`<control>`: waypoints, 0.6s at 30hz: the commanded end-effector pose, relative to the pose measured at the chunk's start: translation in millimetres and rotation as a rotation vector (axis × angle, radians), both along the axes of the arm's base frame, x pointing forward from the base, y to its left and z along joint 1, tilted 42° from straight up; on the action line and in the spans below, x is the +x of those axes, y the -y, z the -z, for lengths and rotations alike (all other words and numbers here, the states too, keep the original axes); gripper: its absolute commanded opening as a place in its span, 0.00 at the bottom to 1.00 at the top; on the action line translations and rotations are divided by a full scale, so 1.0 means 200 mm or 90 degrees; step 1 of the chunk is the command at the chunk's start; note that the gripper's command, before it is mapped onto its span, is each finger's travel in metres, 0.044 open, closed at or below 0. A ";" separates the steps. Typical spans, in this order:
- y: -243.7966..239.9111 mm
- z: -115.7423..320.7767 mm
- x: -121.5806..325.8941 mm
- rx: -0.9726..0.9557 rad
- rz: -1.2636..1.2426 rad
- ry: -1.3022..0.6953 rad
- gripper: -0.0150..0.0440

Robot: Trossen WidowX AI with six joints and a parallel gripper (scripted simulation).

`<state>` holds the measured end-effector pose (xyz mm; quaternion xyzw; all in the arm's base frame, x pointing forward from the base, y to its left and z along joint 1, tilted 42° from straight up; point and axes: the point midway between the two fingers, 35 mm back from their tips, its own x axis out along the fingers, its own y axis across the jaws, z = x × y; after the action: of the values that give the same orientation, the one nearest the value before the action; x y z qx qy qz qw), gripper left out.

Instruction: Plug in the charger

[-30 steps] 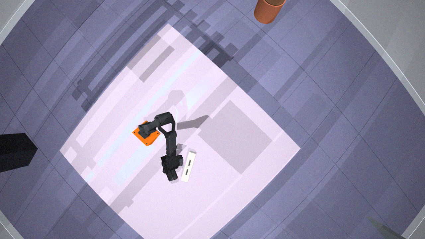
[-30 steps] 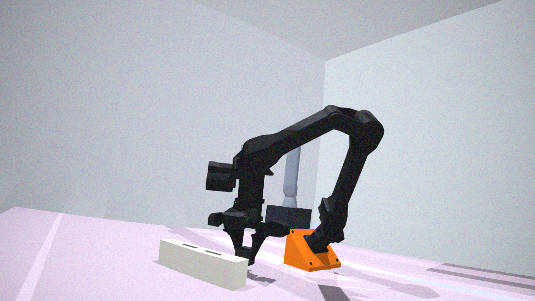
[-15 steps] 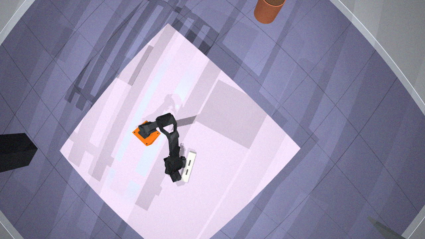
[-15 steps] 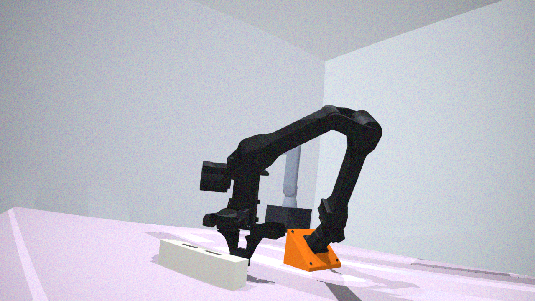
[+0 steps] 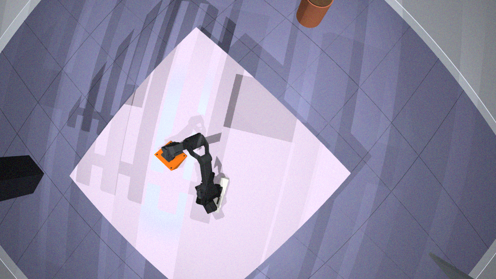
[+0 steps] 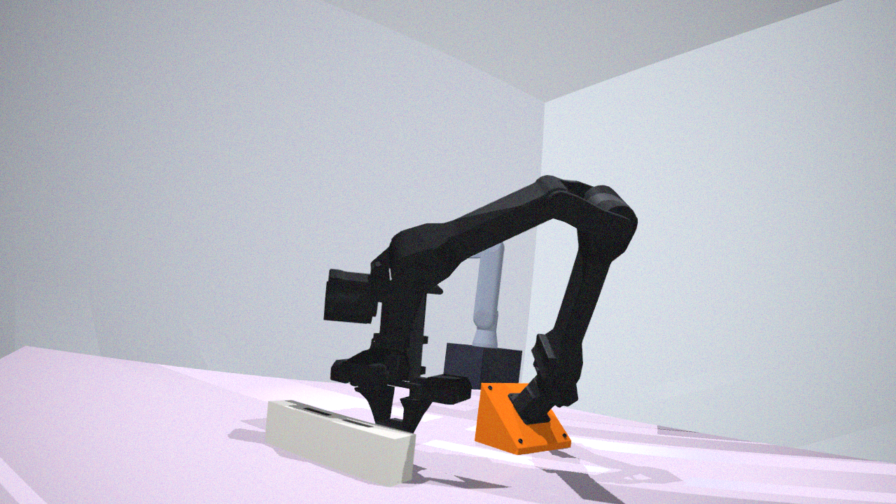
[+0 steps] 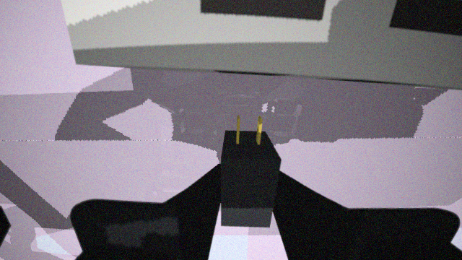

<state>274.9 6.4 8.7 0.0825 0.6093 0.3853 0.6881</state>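
My gripper (image 6: 395,422) is shut on the black two-prong charger (image 7: 249,184). Its two thin brass prongs (image 7: 237,130) (image 7: 259,130) point away from the wrist camera and touch nothing visible. The off-white power strip (image 5: 224,185) (image 6: 332,442) (image 7: 144,36) stands on the pale table; in the exterior view the fingertips are just behind its right end, which partly hides them and the prongs. The strip has two dark outlets, one (image 6: 317,411) (image 7: 263,9) and another (image 6: 358,423) (image 7: 429,16); the wrist view shows both beyond the charger, at the top edge. In the top view my wrist covers the fingers.
My arm's orange base (image 5: 173,163) (image 6: 498,423) stands on the table (image 5: 263,166) (image 6: 156,451). A dark block (image 6: 460,363) and a pale blue-grey arm (image 6: 488,294) are behind it. A terracotta pot (image 5: 310,15) and a black box (image 5: 17,176) stand off the table.
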 end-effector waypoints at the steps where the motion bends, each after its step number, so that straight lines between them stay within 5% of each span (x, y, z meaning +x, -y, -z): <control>1: -0.02 -0.01 0.03 0.002 0.008 -0.006 0.25; 18: -0.04 -0.02 0.06 0.003 0.014 -0.011 0.25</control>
<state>286.0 13.4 12.8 0.0907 0.6129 0.3794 0.6872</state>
